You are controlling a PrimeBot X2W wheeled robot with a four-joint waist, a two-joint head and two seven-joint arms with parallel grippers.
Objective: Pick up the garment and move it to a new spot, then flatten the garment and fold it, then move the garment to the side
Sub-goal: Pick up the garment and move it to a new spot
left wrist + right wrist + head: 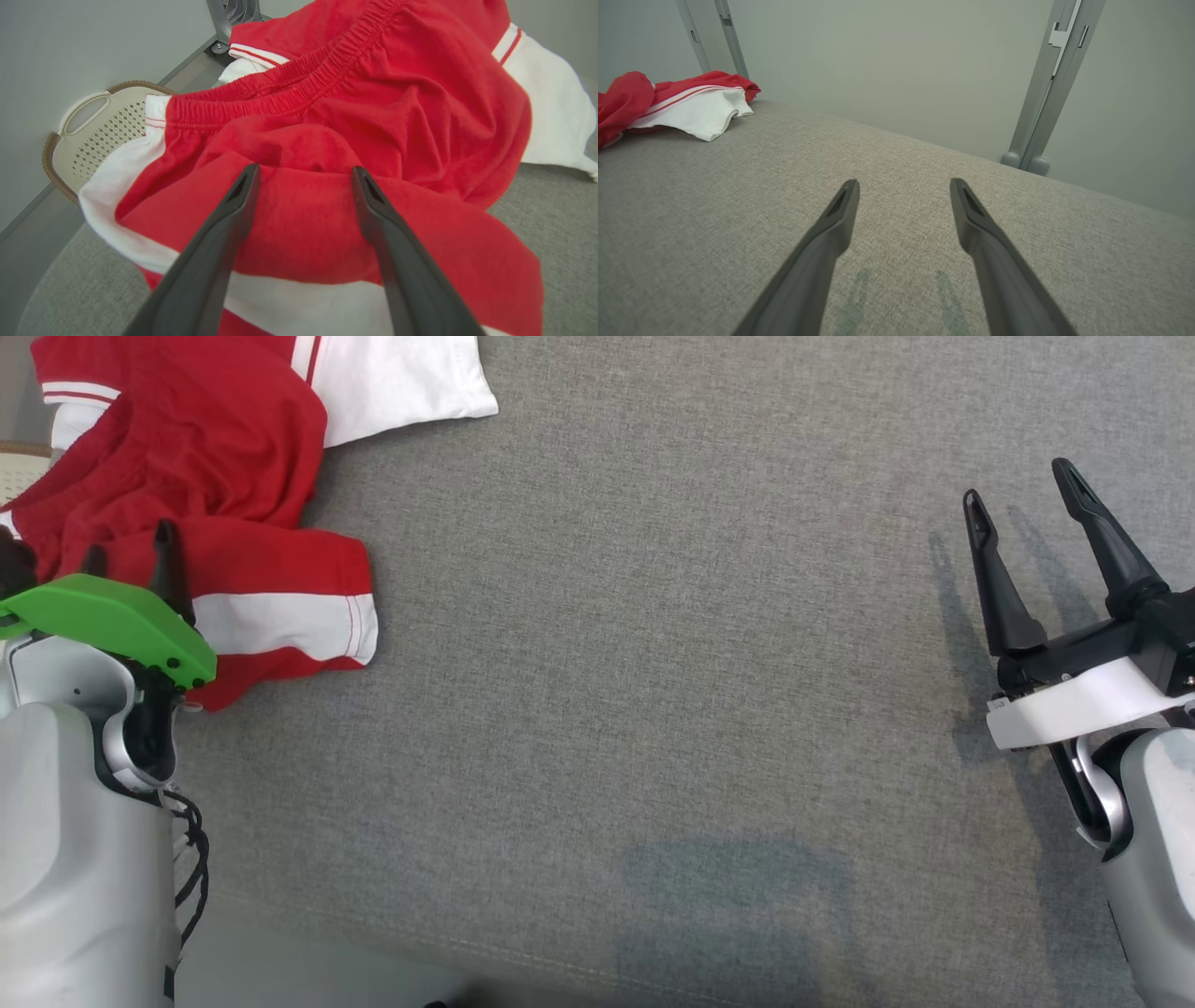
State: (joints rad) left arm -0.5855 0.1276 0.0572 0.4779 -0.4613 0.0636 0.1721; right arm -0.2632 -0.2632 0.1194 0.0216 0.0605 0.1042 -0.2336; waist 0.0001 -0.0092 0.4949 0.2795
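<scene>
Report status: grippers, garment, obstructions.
Left gripper open above crumpled red-and-white garment, nothing gripped. Right gripper open over grey surface. Basket beside garment, past surface edge; nothing seen blocking.

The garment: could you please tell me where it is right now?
The garment lies crumpled at the head view's upper left on the grey surface, under the open left gripper, with a pale basket just beside it.
</scene>
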